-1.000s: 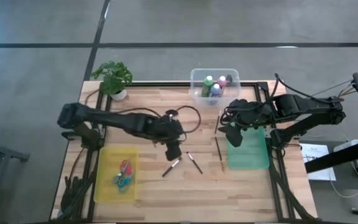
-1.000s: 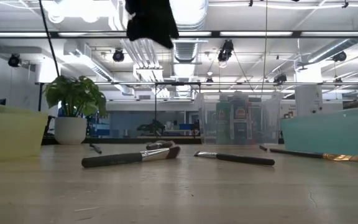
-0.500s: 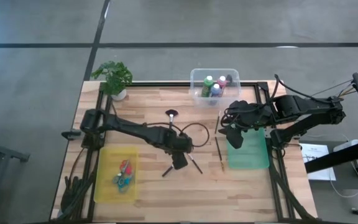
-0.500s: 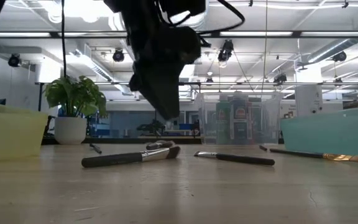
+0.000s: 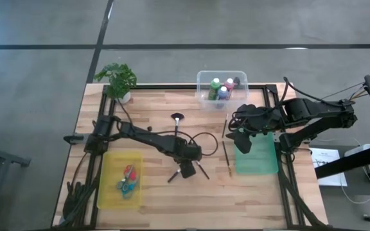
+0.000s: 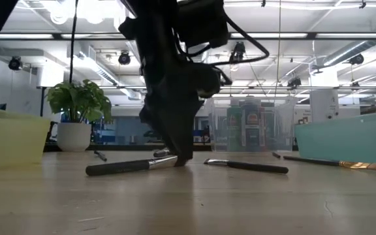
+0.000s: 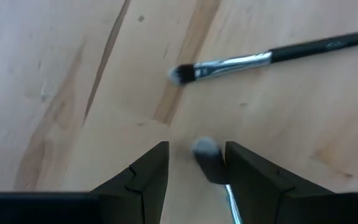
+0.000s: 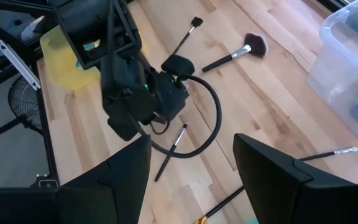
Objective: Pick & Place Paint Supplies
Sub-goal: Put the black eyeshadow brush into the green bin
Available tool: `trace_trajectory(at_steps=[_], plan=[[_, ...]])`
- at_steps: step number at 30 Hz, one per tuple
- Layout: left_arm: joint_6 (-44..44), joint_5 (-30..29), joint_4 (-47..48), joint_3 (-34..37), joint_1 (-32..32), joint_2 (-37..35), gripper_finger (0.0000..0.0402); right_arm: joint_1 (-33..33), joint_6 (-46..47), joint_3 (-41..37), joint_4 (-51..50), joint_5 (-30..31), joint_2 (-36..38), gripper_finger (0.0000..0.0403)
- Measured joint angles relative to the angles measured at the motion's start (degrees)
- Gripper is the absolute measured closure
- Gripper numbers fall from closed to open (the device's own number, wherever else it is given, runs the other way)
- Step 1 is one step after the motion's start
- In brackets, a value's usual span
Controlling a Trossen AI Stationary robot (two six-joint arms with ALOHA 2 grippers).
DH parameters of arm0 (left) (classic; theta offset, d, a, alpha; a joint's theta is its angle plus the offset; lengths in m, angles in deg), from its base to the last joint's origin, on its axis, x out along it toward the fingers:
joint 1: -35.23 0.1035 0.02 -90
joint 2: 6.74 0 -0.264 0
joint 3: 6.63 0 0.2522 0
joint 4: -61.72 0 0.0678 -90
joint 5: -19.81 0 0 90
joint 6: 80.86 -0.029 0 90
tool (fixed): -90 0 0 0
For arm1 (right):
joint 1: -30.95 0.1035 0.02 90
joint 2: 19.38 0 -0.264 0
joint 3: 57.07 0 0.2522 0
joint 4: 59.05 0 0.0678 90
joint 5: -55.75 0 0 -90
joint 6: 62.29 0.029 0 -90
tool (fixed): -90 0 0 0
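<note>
Two short dark-handled brushes lie flat on the wooden table: one point(image 5: 174, 175) point(image 6: 126, 167) and another point(image 5: 202, 169) point(image 6: 247, 166). My left gripper point(image 5: 186, 170) point(image 7: 196, 168) points steeply down, open, low over the table. Its fingers stand on either side of the first brush's bristle end point(image 7: 205, 152), and the second brush point(image 7: 253, 59) lies just beyond. A long dark-handled brush point(image 5: 225, 157) and a fan brush point(image 5: 176, 119) also lie loose on the table. My right gripper point(image 5: 239, 138) point(image 8: 191, 168) waits open, high over the teal tray point(image 5: 259, 160).
A clear bin point(image 5: 221, 90) holding paint bottles stands at the far edge. A yellow tray point(image 5: 111, 186) with scissors sits near left. The potted plant point(image 5: 116, 80) is at the far left corner. A black cable point(image 5: 201, 138) loops off my left arm.
My left gripper has come down from well above the table and moved toward the near edge. It has tipped more steeply downward, ending with its fingers astride the dark-handled brush's bristle end. The brushes have not moved.
</note>
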Motion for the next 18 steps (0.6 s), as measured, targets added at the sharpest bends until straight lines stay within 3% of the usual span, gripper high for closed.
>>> trace_trajectory(at_steps=[6, 10, 14, 18], plan=[[1.07, -0.38, -2.59, 2.86, 0.00, 0.11, 0.0248, 0.00, -0.02, 0.00, -0.02, -0.23, 0.00, 0.0175], [1.44, -0.68, -3.93, 5.19, 0.00, -0.17, 0.0300, 0.00, -0.20, 0.00, -0.02, -0.23, 0.00, 0.0175], [1.07, -0.45, -4.19, 6.30, 0.30, -0.44, 0.0383, 0.00, -0.60, 0.00, -0.02, -0.22, 0.00, 0.0175], [-2.03, 1.49, -4.82, 6.20, 1.29, -1.69, 0.0394, 0.00, -0.83, 0.00, -0.02, -0.21, 0.00, 0.0175]])
